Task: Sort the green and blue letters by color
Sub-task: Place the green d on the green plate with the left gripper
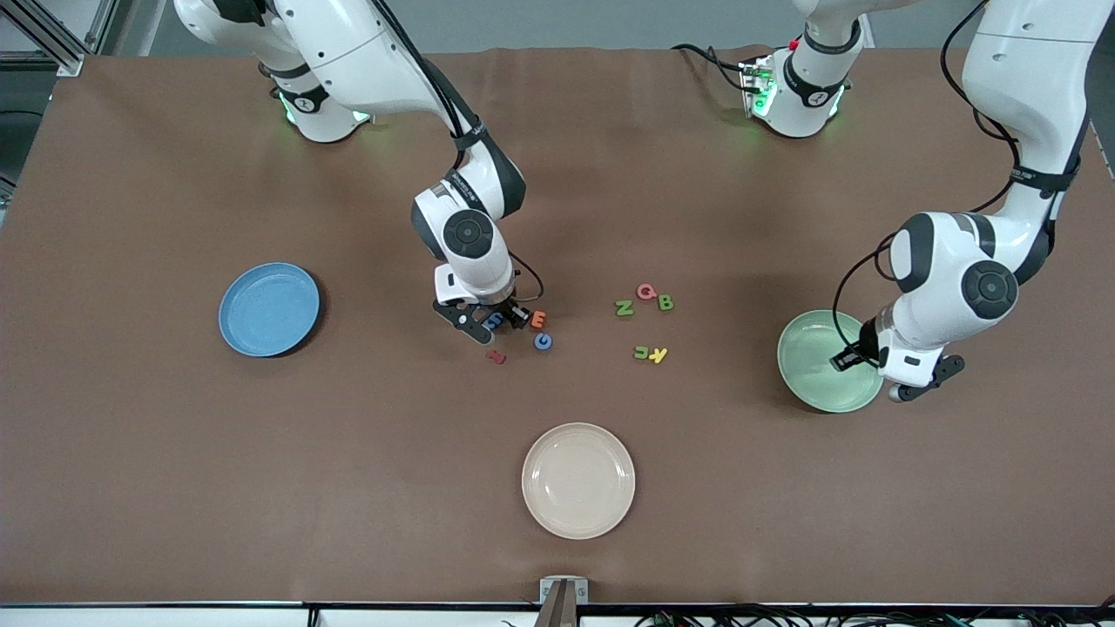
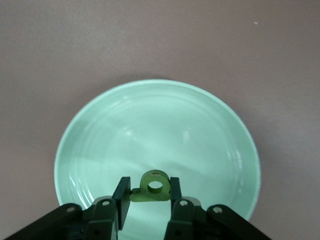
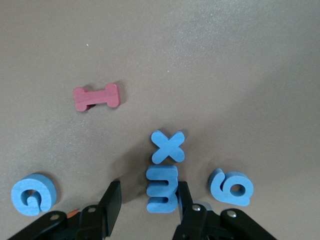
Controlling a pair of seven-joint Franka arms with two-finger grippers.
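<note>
— Where might the right tool point(image 3: 148, 192) slip up?
— Its fingers stand unclenched either side of the blue m point(image 3: 162, 189) on the desk. The m's long axis runs along the gap, its end touching the blue x point(image 3: 168, 147) – closing may drag that along.
— And the left tool point(image 2: 148, 195)?
— Clenched on the green b point(image 2: 152, 187) over the green plate point(image 2: 100, 130), stem crosswise between the fingers; the foam could cling when released.

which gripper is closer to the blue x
Right. The right gripper is low over the blue m lying right beside the blue x. The left gripper is over the green plate, holding a green letter.
</note>
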